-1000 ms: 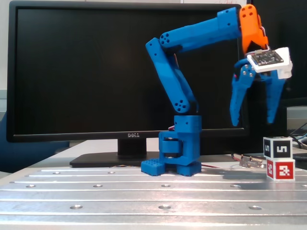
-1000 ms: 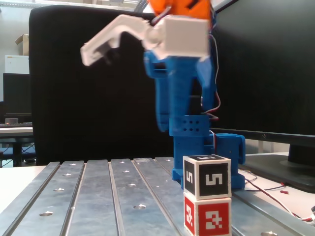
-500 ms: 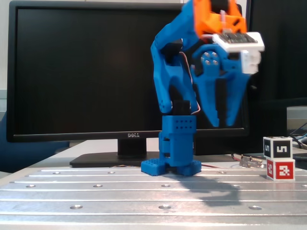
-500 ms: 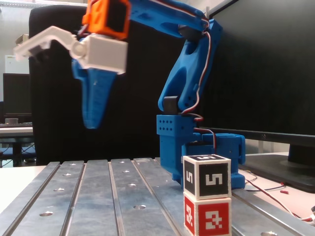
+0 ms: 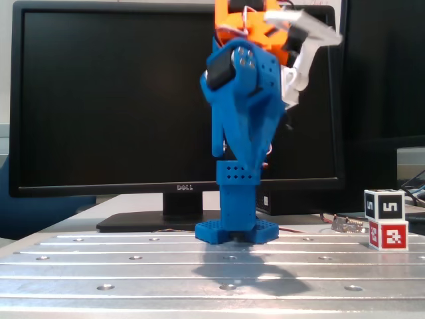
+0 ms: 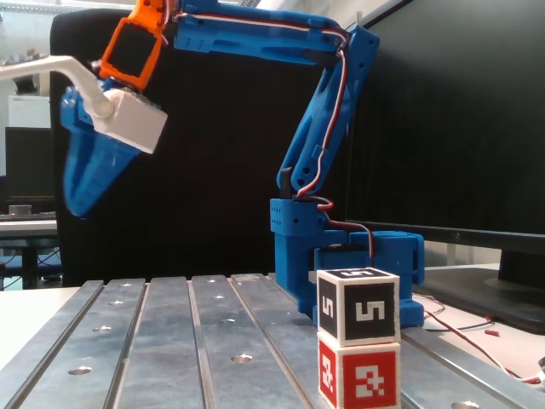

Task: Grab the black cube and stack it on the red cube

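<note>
setting: a slotted aluminium table (image 5: 133, 266) with a dark dell monitor (image 5: 113, 100) behind it; every position below is referred to the arm's blue base (image 5: 237, 229).

gripper (image 6: 77, 200): in the fixed view from the table's end it hangs high over the left of the table, well out from the base, fingertips pointing down. the blue fingers (image 6: 89, 175) overlap into a single mass there, and in the monitor-facing fixed view they merge with the arm in front of the column. they are together. nothing is visible between them.

task items: the black cube (image 5: 384, 204) sits squarely on top of the red cube (image 5: 388, 235), faces touching and edges roughly aligned, with the "5" marker upright. in the monitor-facing view the stack stands well to the right of the base, near the table's right edge; in the end-on view the black cube (image 6: 358, 307) and the red cube (image 6: 359, 375) lie in front of the base, towards the camera.

governing relation: the stack lies to the right of the base in the monitor-facing view and low, well apart from the fingers.

judgement: the stacking appears complete; any further move need only keep the arm clear of the stack.
</note>
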Controlling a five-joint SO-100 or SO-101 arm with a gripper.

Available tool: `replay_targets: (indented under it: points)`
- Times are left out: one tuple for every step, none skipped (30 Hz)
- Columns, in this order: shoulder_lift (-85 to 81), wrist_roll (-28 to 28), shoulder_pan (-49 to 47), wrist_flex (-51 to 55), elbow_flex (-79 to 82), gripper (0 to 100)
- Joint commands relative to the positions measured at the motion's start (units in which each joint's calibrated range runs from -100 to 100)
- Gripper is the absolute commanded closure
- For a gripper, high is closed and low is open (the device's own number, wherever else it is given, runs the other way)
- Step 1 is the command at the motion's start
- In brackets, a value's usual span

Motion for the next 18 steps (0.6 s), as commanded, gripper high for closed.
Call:
replay_targets:
  points:
    - [-0.69,7.74,0.43,-4.02,-0.35,99]
    - [-0.69,9.42,0.43,-4.44,-0.35,99]
    - [-0.69,10.84,0.50,-4.44,-0.35,99]
    - [-0.77,11.90,0.65,-4.44,-0.35,99]
    - [-0.77,12.63,0.72,-4.44,-0.35,99]
    - [-0.77,13.26,0.72,-4.44,-0.35,99]
    - [-0.86,13.95,0.72,-4.53,-0.35,99]
    - [-0.86,14.58,0.72,-4.53,-0.35,99]
    - [-0.86,15.42,0.72,-4.79,-0.35,99]
    - [-1.11,16.53,0.72,-5.13,-0.35,99]
    - [-1.78,17.58,0.65,-5.21,-0.08,99]
    - [-2.86,18.47,0.65,-5.64,1.00,99]
    - [-4.37,19.10,0.65,-6.75,2.63,99]
    - [-6.29,19.63,0.65,-8.04,4.71,99]
    - [-8.63,20.05,0.65,-9.83,7.52,99]
    - [-11.22,20.37,0.65,-11.80,10.86,99]
    - [-13.89,20.42,0.72,-13.85,14.21,99]
    - [-16.65,20.42,0.72,-15.99,17.74,99]
